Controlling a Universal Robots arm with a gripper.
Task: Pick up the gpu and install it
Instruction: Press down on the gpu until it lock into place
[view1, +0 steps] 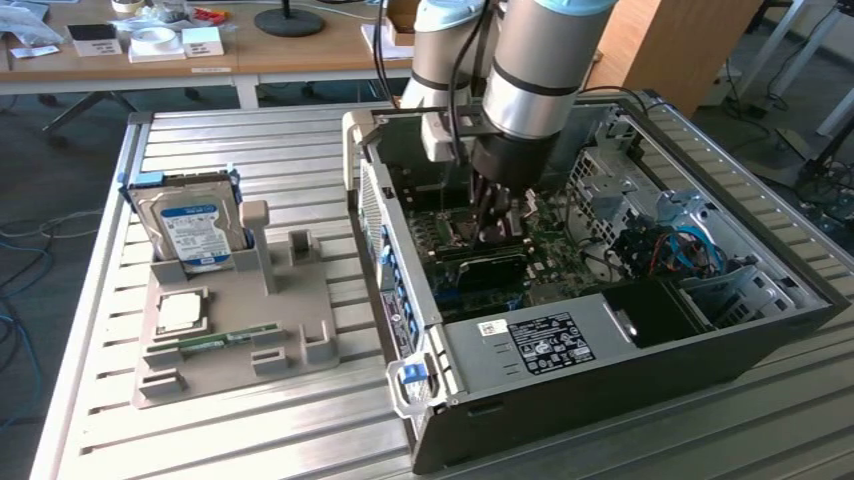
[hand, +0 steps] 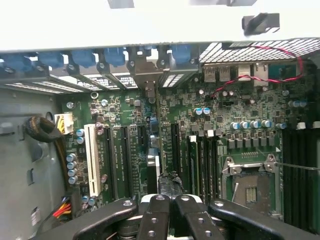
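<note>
My gripper (view1: 497, 225) is lowered inside the open PC case (view1: 400, 300), over the motherboard's expansion slots. The gpu (hand: 158, 145) appears edge-on as a thin dark card. It runs from my shut gripper (hand: 170, 200) to its silver bracket (hand: 145, 80) at the case's rear slot openings. It stands upright along the black slots beside the white slot (hand: 91, 160). In the exterior view a dark flat piece, likely the gpu (view1: 483, 264), sits just under the fingers; I cannot tell whether it is seated.
A grey parts holder (view1: 254, 375) on the exterior view's left carries a blue-labelled hard drive (view1: 194, 232), a CPU (view1: 180, 310) and a green RAM stick (view1: 227, 340). The power supply (view1: 541, 342), drive cage and cables crowd the case. The CPU socket (hand: 250, 185) lies beside the slots.
</note>
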